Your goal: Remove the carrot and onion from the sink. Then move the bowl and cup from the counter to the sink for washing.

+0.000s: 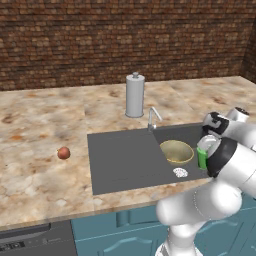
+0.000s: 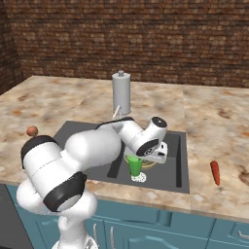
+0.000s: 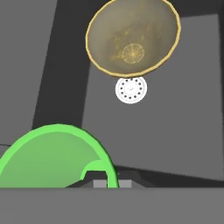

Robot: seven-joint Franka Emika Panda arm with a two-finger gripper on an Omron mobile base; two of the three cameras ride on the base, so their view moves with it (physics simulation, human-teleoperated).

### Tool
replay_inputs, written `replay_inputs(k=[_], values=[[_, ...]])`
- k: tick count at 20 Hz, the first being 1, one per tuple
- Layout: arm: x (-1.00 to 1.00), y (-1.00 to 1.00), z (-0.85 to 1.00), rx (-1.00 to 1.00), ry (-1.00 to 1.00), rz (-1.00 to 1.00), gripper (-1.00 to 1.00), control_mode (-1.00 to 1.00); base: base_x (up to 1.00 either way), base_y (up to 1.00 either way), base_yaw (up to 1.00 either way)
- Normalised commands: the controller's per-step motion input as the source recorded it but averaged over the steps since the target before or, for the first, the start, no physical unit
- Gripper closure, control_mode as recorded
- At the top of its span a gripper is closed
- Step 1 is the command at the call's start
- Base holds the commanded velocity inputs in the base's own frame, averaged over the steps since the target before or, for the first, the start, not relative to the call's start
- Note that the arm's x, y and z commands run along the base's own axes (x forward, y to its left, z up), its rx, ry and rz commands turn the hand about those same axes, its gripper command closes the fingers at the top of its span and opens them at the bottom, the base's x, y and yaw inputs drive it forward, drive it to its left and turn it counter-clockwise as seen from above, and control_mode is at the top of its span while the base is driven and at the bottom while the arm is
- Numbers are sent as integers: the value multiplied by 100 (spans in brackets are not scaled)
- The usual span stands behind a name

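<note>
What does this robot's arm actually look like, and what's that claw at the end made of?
The arm is a chain of thick, rounded, glossy white segments, joined by dark, near-black bands at the joints. It rises from a white pedestal in front of the teal cabinets. At its end sits a white wrist with a dark round cap, then a small boxy claw with two short dark fingers. No loose cables show.

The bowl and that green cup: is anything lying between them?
Yes: in the hand view the white drain sits on the sink floor between the bowl and the green cup.

Even, shadowless rendered light throughout; pictures coarse and slightly soft, without glare.
</note>
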Motion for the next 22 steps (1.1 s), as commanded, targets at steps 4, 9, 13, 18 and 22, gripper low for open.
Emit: replay_inputs(k=[4, 9, 13, 18, 22], values=[[21, -3, -27, 0, -5, 6, 100, -100, 0, 0, 0], [25, -8, -24, 0, -2, 1, 100, -100, 0, 0, 0], [26, -9, -26, 0, -1, 0, 100, -100, 0, 0, 0], [27, -13, -24, 0, 0, 0, 100, -100, 0, 0, 0], [22, -10, -29, 0, 0, 0, 100, -100, 0, 0, 0]])
